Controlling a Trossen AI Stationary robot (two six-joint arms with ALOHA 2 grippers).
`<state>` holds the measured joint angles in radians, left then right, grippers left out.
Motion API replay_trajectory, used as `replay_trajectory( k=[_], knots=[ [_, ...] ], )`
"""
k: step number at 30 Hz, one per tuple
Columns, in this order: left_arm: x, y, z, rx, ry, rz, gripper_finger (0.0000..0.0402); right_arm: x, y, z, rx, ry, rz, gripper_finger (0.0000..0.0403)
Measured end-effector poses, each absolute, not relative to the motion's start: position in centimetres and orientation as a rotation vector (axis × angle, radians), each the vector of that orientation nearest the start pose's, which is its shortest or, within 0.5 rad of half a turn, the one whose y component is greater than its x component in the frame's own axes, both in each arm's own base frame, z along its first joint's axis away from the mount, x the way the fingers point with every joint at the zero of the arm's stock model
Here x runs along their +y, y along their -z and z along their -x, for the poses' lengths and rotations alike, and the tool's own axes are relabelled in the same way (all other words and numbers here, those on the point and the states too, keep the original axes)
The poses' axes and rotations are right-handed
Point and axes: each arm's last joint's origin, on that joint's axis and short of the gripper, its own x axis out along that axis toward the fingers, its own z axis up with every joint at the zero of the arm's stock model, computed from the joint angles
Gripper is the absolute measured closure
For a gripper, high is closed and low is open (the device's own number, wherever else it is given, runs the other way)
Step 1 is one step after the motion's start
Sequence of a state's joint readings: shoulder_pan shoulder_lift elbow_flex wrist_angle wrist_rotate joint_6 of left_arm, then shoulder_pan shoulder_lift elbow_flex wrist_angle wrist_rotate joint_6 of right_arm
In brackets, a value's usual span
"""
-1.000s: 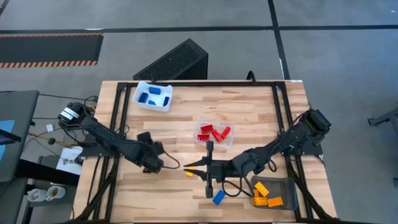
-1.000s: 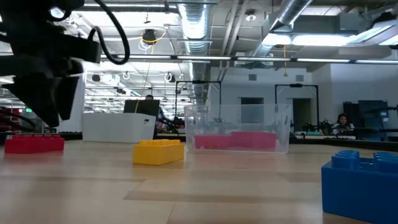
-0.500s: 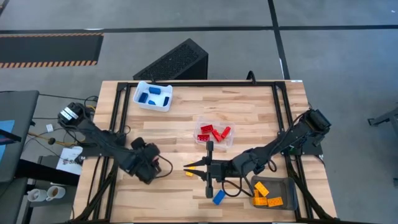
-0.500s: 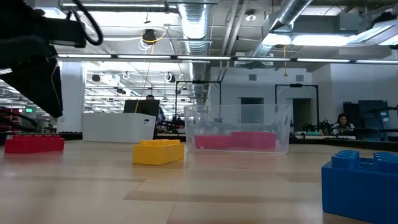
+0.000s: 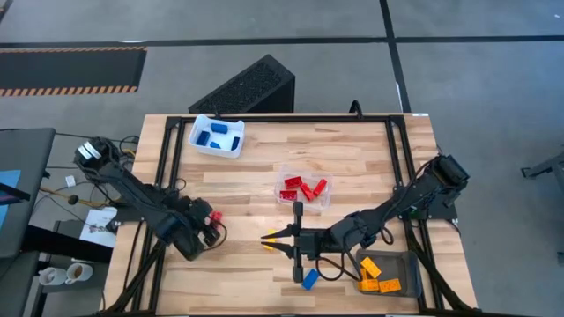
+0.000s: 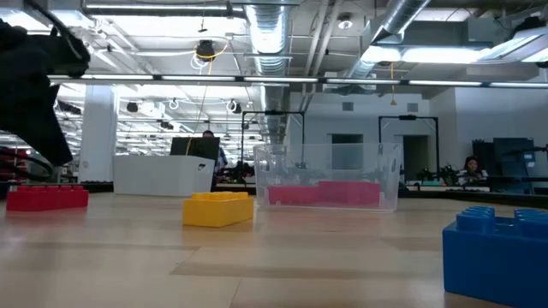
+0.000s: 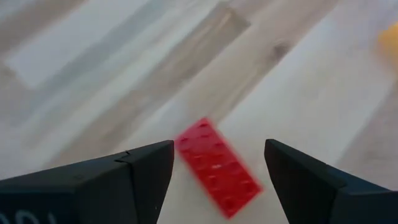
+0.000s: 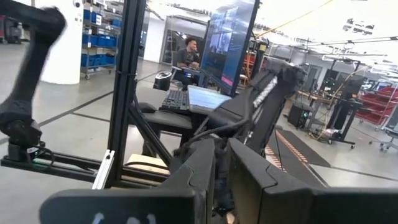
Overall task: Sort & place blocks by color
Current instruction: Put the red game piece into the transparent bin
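Glossy plastic blocks [image 6: 218, 208], pale wooden table [image 5: 352, 158]

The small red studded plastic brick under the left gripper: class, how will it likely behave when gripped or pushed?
The small red studded plastic brick looks rigid, so it should not flex between the open left gripper. Lying flat, it would probably slide, not roll. Its smooth sides may slip.

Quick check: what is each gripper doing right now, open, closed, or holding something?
Left gripper: open, holding nothing, red block beyond its fingers.
Right gripper: slightly open, empty.

We get bright, even overhead light with soft shadows; left wrist view is motion-blurred, low view's foreground is soft.
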<state>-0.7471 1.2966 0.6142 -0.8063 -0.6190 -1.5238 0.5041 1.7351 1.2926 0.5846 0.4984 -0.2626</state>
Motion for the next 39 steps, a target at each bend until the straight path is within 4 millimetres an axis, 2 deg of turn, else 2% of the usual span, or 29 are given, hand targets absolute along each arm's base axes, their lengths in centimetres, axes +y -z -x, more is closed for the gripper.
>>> replay_trajectory(
  k=[4,7,15,23,27,31,35,39],
  knots=[
    [-10.8,-15.7,-14.2,0.802,-0.596,0.557,0.0163,18.1,-32.7,-36.0,-0.127,0.015,0.193,0.0336],
    [-10.6,-15.2,-14.1,0.786,-0.549,0.559,0.0163,17.7,-32.7,-36.2,-0.126,0.026,0.192,0.0336],
    [-10.0,-14.2,-13.3,0.819,-0.628,0.604,0.0164,17.8,-32.7,-36.1,-0.128,0.022,0.190,0.0336],
    [-10.1,-14.1,-13.4,0.798,-0.642,0.668,0.0164,17.8,-32.7,-36.1,-0.128,0.024,0.185,0.0336],
    [-10.4,-13.6,-13.7,0.816,-0.634,0.657,0.0164,17.8,-32.7,-36.1,-0.129,0.023,0.184,0.0336],
    [-11.1,-12.3,-14.6,0.859,-0.637,0.658,0.0164,17.8,-32.7,-36.1,-0.129,0.023,0.183,0.0336],
    [-11.4,-11.1,-15.1,0.889,-0.705,0.597,0.0164,17.8,-32.7,-36.1,-0.129,0.023,0.181,0.0336],
    [-11.9,-10.7,-15.7,0.903,-0.715,0.517,0.0164,17.8,-32.7,-36.1,-0.128,0.024,0.182,0.0336]
  ],
)
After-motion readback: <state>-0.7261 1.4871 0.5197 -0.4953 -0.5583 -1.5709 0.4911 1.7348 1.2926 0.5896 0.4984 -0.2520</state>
